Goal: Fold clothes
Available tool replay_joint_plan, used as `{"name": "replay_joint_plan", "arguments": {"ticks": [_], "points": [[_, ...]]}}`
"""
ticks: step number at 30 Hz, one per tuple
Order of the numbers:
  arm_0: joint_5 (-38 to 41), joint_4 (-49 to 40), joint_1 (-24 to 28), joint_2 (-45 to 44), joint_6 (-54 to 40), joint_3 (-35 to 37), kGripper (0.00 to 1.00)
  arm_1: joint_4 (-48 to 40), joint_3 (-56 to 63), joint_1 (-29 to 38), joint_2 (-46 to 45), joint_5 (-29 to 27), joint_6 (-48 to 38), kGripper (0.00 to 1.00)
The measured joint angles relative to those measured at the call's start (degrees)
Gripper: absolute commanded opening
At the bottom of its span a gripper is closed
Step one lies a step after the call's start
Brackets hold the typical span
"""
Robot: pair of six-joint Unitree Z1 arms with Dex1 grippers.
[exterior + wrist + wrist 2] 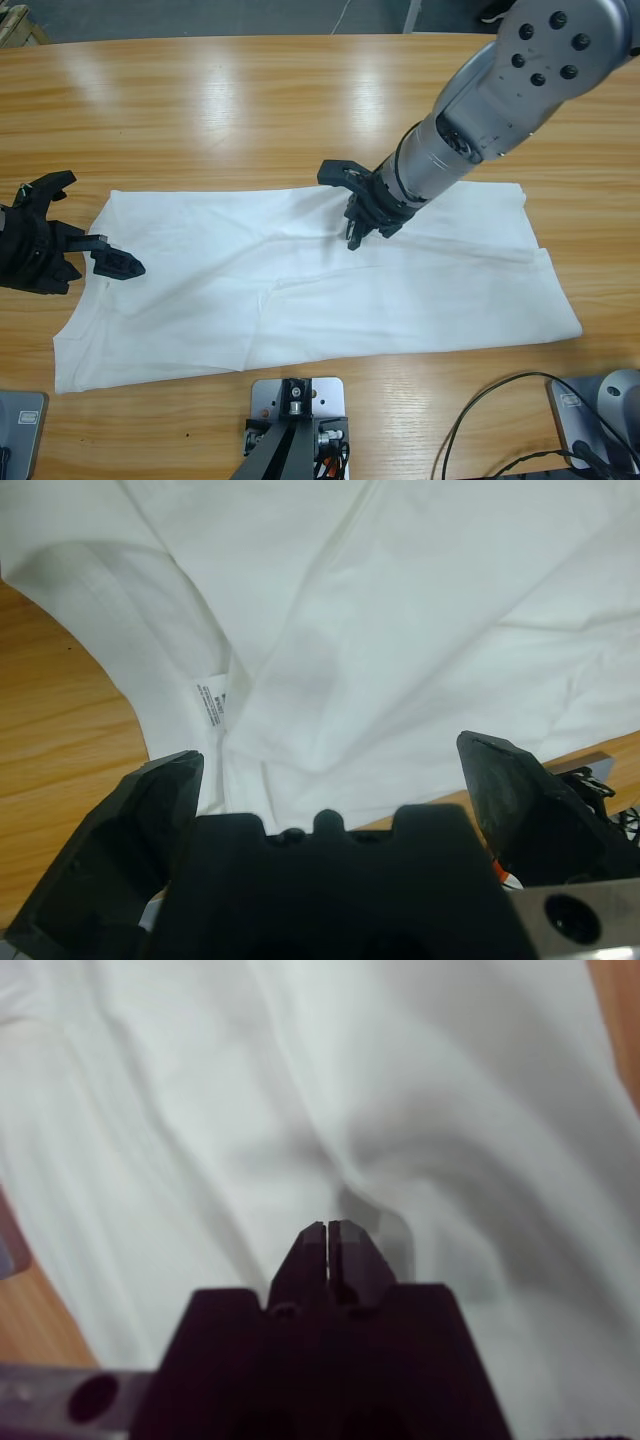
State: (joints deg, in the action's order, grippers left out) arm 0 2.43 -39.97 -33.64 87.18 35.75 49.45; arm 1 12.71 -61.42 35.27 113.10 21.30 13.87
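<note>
Near frame centre our right end effector [358,228] is pinched shut on the T-shirt [300,290], left end effector [75,235] gaping wide at its left edge, so we'd guess next comes lifting the fold over.

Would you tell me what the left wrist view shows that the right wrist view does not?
Only the left wrist view shows the white care label and the left gripper, jaws wide apart above the cloth. Only the right wrist view shows the right gripper, jaws together over a raised fold. Both show the white T-shirt and the wooden table.
</note>
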Motion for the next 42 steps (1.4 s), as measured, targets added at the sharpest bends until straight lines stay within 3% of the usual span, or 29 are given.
{"name": "replay_joint_plan", "arguments": {"ticks": [1,2,3,12,20,29,34,36,39,40,42], "points": [[0.00,0.07,0.00,0.00,0.00,-0.05,1.000,0.00,0.09,0.26,-0.49,0.00,-0.05,0.430],[0.00,0.14,0.00,0.02,0.00,-0.16,1.000,0.00,0.17,0.55,-0.94,0.00,-0.15,0.587],[0.00,0.21,-0.03,0.04,0.00,-0.26,1.000,0.00,0.27,0.81,-1.27,-0.19,-0.38,0.643],[0.00,0.98,-0.59,0.36,0.00,-0.45,1.000,-5.03,5.03,1.37,-4.84,-9.78,-2.30,0.665],[-0.01,1.23,-0.68,1.08,0.00,-0.45,1.000,-10.64,9.21,1.38,-4.62,-10.99,-2.53,0.660],[-0.01,2.93,-0.94,2.45,0.63,-0.45,1.000,-10.95,8.60,1.39,-4.59,-12.78,-2.52,0.660],[-0.01,4.15,-1.03,2.84,0.92,-0.46,1.000,-11.80,8.49,1.39,-3.35,-12.76,-2.53,0.604],[-0.01,4.74,-1.03,3.03,1.02,-0.50,1.000,-11.98,7.94,1.39,-2.56,-12.68,-2.53,0.432],[-0.01,5.23,-1.03,3.36,1.09,-0.70,1.000,-12.00,7.14,1.39,-1.34,-12.67,-2.53,0.069],[-0.01,5.31,-1.03,3.47,1.09,-0.73,1.000,-12.00,6.71,1.39,-1.02,-12.65,-2.53,0.000],[-0.03,5.43,-1.03,3.63,1.09,-0.75,1.000,-12.00,5.92,1.39,-0.81,-12.61,-2.53,0.000]]}}
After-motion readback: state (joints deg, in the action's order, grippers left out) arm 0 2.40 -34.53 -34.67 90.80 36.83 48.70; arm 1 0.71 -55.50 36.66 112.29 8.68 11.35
